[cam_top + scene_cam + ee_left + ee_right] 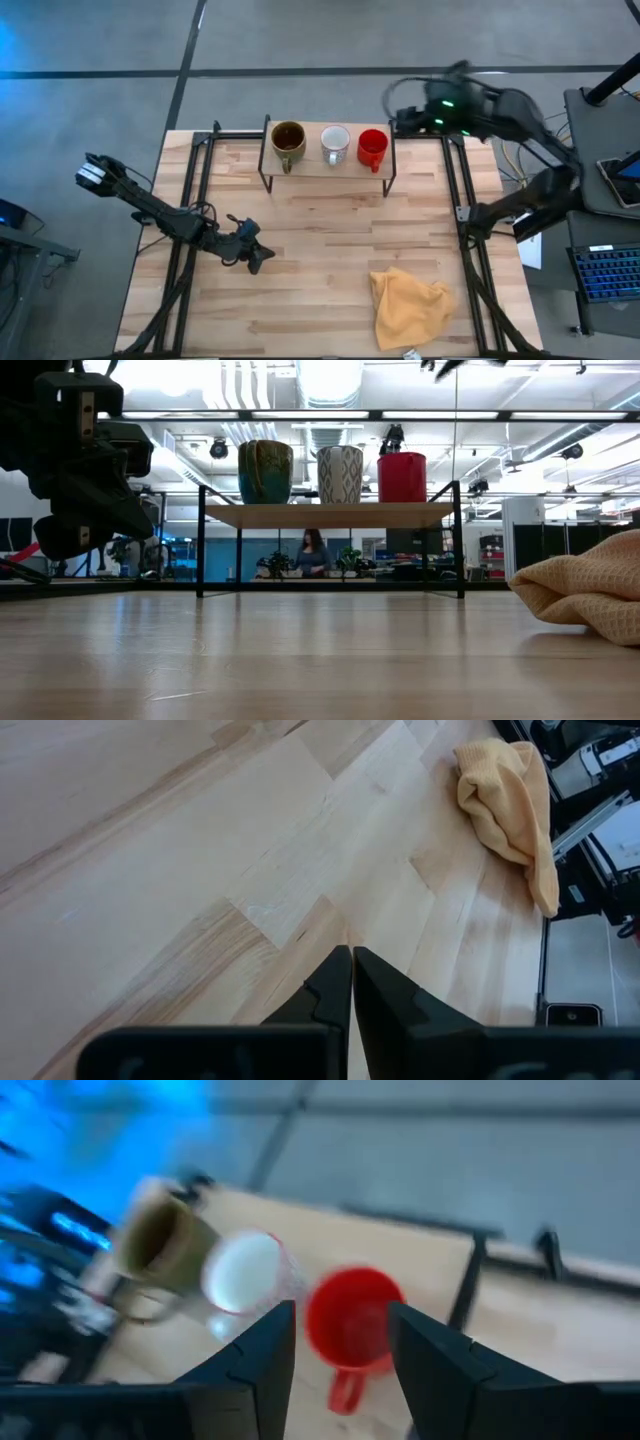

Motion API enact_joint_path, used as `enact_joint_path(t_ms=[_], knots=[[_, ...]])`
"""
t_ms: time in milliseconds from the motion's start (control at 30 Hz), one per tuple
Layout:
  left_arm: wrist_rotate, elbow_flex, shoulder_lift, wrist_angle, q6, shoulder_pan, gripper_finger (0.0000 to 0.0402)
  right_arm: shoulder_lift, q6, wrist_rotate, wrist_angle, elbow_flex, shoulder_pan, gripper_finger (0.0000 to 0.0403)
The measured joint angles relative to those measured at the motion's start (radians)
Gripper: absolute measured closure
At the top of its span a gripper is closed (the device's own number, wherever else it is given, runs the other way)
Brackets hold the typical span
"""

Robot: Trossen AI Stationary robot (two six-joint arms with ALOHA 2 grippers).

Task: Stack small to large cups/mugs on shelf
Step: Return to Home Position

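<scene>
Two dark arms flank a pale tabletop (320, 250) of jointed wooden planks. At its far edge stands the shelf (305, 168), a light-wood board on thin black legs, with its long axis running side to side. Nearer the front right lies a crumpled yellow-orange cloth (410, 305), soft and waffle-textured, well apart from the shelf.

On the board three handled mugs stand upright in a row, close together but not touching. The glossy brown mug (288, 140) is on the left, the white mug (335, 143) in the middle and the smooth bright red mug (372, 148) on the right.

The right gripper (405, 100) hangs above and just beyond the shelf's right end. Its fingers are apart and hold nothing, and in its wrist view the red mug sits below the gap between them. It is by far the nearer arm, so its way home likely turns on lifting up and away from that mug without clipping its rim.

The left gripper (350, 955) rests low over bare tabletop, well short of the shelf, with its fingers pressed together and empty.
</scene>
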Motion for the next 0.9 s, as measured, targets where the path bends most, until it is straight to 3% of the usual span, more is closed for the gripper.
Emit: enact_joint_path(t_ms=[100,300,500,633,700,800,900], knots=[[0.0,0.0,0.0,0.001,-0.006,0.0,0.0402,-0.08,0.01,0.069,0.02,0.002,0.081,0.025],[0.0,0.0,0.0,0.005,-0.006,0.0,0.0402,-0.174,0.148,0.039,-0.01,0.0,0.222,0.025],[0.0,0.0,0.0,0.016,-0.007,0.0,0.0402,-0.155,-0.096,0.089,0.191,-0.066,0.446,0.0257],[0.003,0.0,0.0,0.04,-0.007,0.0,0.0402,-0.106,-0.177,-0.029,0.268,-0.134,0.548,0.0264],[0.004,-0.001,0.0,0.053,-0.007,0.0,0.0402,-0.095,-0.155,-0.034,0.283,-0.172,0.602,0.0267],[0.004,-0.001,0.0,0.056,-0.007,0.0,0.0402,-0.109,-0.146,0.061,0.315,-0.255,0.692,0.0268],[0.008,-0.001,0.0,0.058,-0.007,0.0,0.0402,-0.183,-0.135,0.261,0.387,-0.382,0.799,0.0266]])
